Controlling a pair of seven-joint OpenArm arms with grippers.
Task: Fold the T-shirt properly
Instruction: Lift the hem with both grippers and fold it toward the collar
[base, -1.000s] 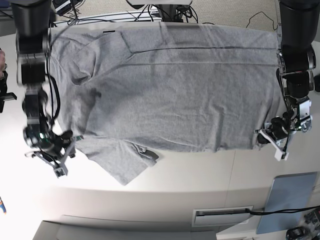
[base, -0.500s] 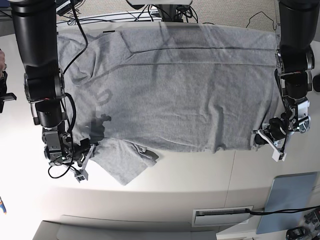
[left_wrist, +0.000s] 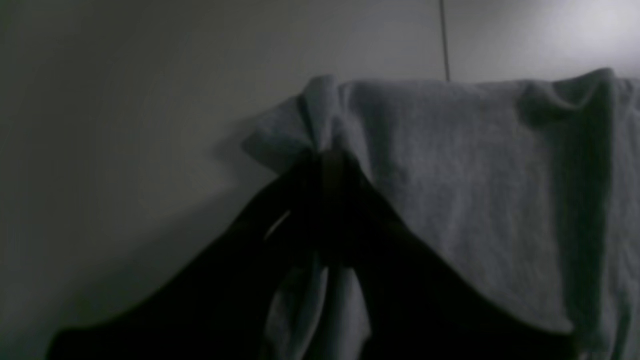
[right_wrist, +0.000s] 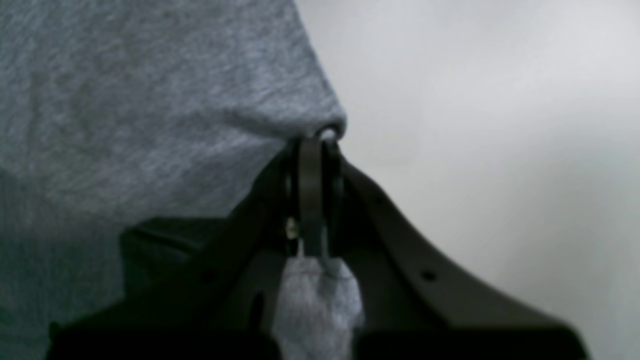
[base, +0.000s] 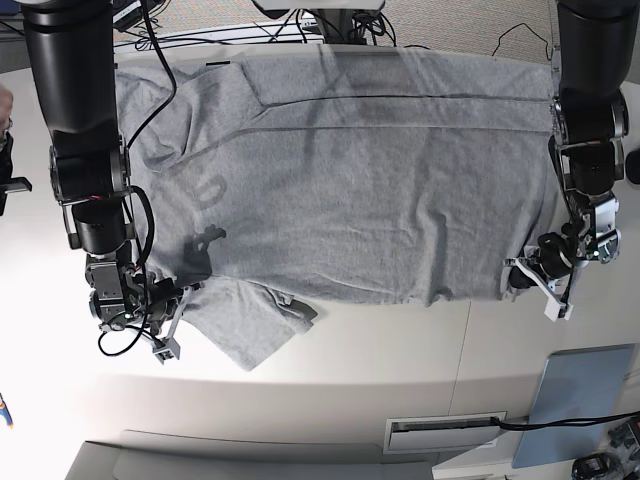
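The heather-grey T-shirt lies spread across the white table, with my right arm's shadow falling on its left. My left gripper, on the right in the base view, is shut on the shirt's near right corner. In the left wrist view the fingers pinch a bunched fold of grey cloth. My right gripper, on the left in the base view, is shut on the shirt's edge by the near left sleeve. In the right wrist view the fingers clamp the cloth, and a tuft hangs between them.
A flat pale blue-grey panel lies at the front right corner. A white slotted fitting sits at the table's front edge. Cables run along the back. A folded sleeve flap juts toward the front.
My right arm has come down to the shirt's near left edge and now grips it. My left gripper has stayed on the right corner.
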